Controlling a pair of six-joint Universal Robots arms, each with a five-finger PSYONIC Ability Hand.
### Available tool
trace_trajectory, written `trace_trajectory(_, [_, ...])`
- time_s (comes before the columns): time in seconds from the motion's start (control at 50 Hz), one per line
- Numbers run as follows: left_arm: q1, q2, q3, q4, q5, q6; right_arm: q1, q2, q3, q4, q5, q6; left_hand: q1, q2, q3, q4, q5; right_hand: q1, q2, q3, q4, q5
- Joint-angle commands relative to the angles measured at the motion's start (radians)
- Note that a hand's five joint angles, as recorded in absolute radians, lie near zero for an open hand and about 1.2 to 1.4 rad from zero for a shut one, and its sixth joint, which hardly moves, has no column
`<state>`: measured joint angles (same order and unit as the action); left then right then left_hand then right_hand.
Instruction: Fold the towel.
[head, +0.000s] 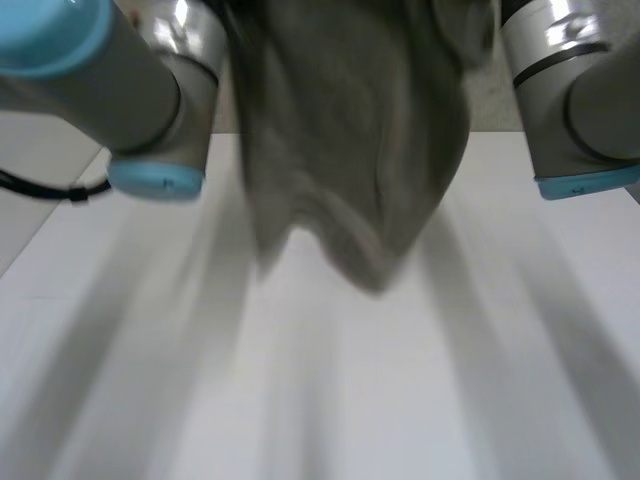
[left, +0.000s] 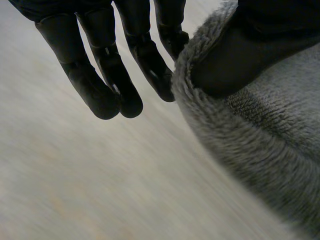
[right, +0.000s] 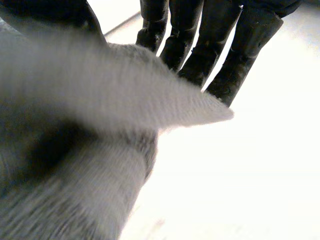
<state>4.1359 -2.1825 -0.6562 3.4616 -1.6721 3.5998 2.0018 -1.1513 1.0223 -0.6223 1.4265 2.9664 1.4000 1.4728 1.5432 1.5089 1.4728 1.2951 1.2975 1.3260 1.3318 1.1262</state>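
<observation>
Towel (head: 350, 140) hangs bunched below both hands, above the counter (head: 320, 400); left hand (left: 105, 65) and right hand (right: 245, 45) each pinch its edge, so no fold looks made yet

You are at a robot test station, most likely a laboratory. The plain white bench (head: 330, 400) shows it, and so do the left arm (head: 120, 90) and the right arm (head: 575, 90), machine parts with grey joints and light-blue caps, with a grey towel (head: 350, 130) hanging between them.
</observation>
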Motion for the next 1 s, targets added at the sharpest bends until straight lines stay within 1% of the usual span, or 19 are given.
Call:
trace_trajectory(0.02, [-0.026,0.079,-0.102,0.142,-0.038,-0.007,0.005,-0.056,0.151,-0.045,-0.099,0.002,-0.004,-0.077,-0.147,-0.113,-0.251,0.101,0.099,0.07,0.064,0.096])
trace_trajectory(0.06, [-0.057,0.099,-0.23,0.137,-0.029,-0.004,0.006,-0.053,0.174,-0.01,-0.129,-0.001,-0.004,-0.077,-0.147,-0.113,-0.251,0.101,0.099,0.07,0.064,0.096])
trace_trajectory(0.08, [-0.057,0.099,-0.23,0.137,-0.029,-0.004,0.005,-0.051,0.188,0.036,-0.145,-0.007,-0.004,-0.077,-0.147,-0.113,-0.251,0.101,0.099,0.07,0.064,0.096])
trace_trajectory(0.12, [-0.066,0.122,-0.395,0.137,-0.003,-0.001,0.005,-0.05,0.205,0.093,-0.166,-0.013,-0.004,-0.077,-0.147,-0.113,-0.251,0.101,0.099,0.07,0.064,0.096])
trace_trajectory(0.14, [-0.066,0.122,-0.396,0.137,-0.003,-0.001,0.005,-0.045,0.223,0.14,-0.182,-0.018,-0.004,-0.077,-0.147,-0.113,-0.251,0.101,0.099,0.07,0.064,0.096])
trace_trajectory(0.18, [-0.069,0.138,-0.569,0.139,0.029,-0.001,0.005,-0.033,0.24,0.188,-0.193,-0.026,-0.004,-0.077,-0.147,-0.113,-0.251,0.101,0.099,0.07,0.064,0.096])
trace_trajectory(0.24, [-0.069,0.142,-0.642,0.14,0.042,-0.001,0.003,-0.007,0.291,0.261,-0.207,-0.056,-0.004,-0.077,-0.147,-0.113,-0.251,0.101,0.099,0.07,0.064,0.096])
trace_trajectory(0.26, [-0.068,0.142,-0.74,0.145,0.049,-0.001,0.003,-0.007,0.291,0.262,-0.207,-0.056,-0.004,-0.077,-0.147,-0.113,-0.251,0.101,0.099,0.07,0.064,0.096])
trace_trajectory(0.36, [-0.06,0.129,-0.929,0.154,0.051,0.007,-0.032,-0.001,0.409,0.332,-0.207,-0.156,-0.004,-0.077,-0.147,-0.113,-0.251,0.101,0.099,0.07,0.064,0.096])
trace_trajectory(0.44, [-0.059,0.124,-0.987,0.157,0.051,0.005,-0.087,-0.007,0.498,0.358,-0.202,-0.233,-0.1,-0.173,-0.243,-0.209,-0.348,0.101,0.099,0.07,0.064,0.096])
trace_trajectory(0.48, [-0.059,0.124,-1.01,0.159,0.049,-0.004,-0.097,-0.011,0.521,0.361,-0.198,-0.247,-0.311,-0.383,-0.454,-0.419,-0.558,0.101,0.099,0.07,0.064,0.096])
trace_trajectory(0.5, [-0.059,0.124,-1.01,0.159,0.049,-0.004,-0.104,-0.016,0.539,0.363,-0.198,-0.256,-0.312,-0.384,-0.455,-0.42,-0.559,0.101,0.099,0.07,0.064,0.096])
trace_trajectory(0.52, [-0.06,0.124,-1.011,0.16,0.049,-0.009,-0.104,-0.016,0.539,0.363,-0.198,-0.256,-0.469,-0.541,-0.612,-0.577,-0.716,0.101,0.099,0.07,0.064,0.096])
trace_trajectory(0.54, [-0.06,0.124,-1.011,0.16,0.049,-0.009,-0.11,-0.021,0.554,0.366,-0.198,-0.256,-0.47,-0.543,-0.613,-0.579,-0.718,0.101,0.099,0.07,0.064,0.096])
trace_trajectory(0.58, [-0.066,0.127,-1.011,0.163,0.048,-0.009,-0.123,-0.028,0.57,0.369,-0.196,-0.256,-0.821,-0.894,-0.964,-0.93,-1.068,0.101,0.099,0.07,0.064,0.096])
trace_trajectory(0.72, [-0.071,0.139,-1.008,0.163,0.045,-0.01,-0.215,-0.074,0.659,0.369,-0.207,-0.248,-1.101,-1.173,-1.244,-1.209,-1.348,0.101,0.099,0.07,0.064,0.096])
trace_trajectory(0.92, [-0.057,0.161,-1.022,0.149,0.04,-0.006,-0.307,-0.076,0.694,0.355,-0.199,-0.241,-1.163,-1.236,-1.306,-1.272,-1.41,0.101,0.099,0.07,0.064,0.096])
trace_trajectory(0.98, [-0.023,0.176,-1.037,0.149,0.045,-0.001,-0.334,-0.071,0.691,0.349,-0.198,-0.241,-1.154,-1.227,-1.297,-1.263,-1.402,0.101,0.099,0.07,0.064,0.096])
trace_trajectory(1.0, [0.015,0.178,-1.045,0.148,0.051,0.0,-0.334,-0.071,0.691,0.349,-0.198,-0.241,-1.151,-1.224,-1.295,-1.26,-1.399,0.101,0.099,0.07,0.064,0.096])
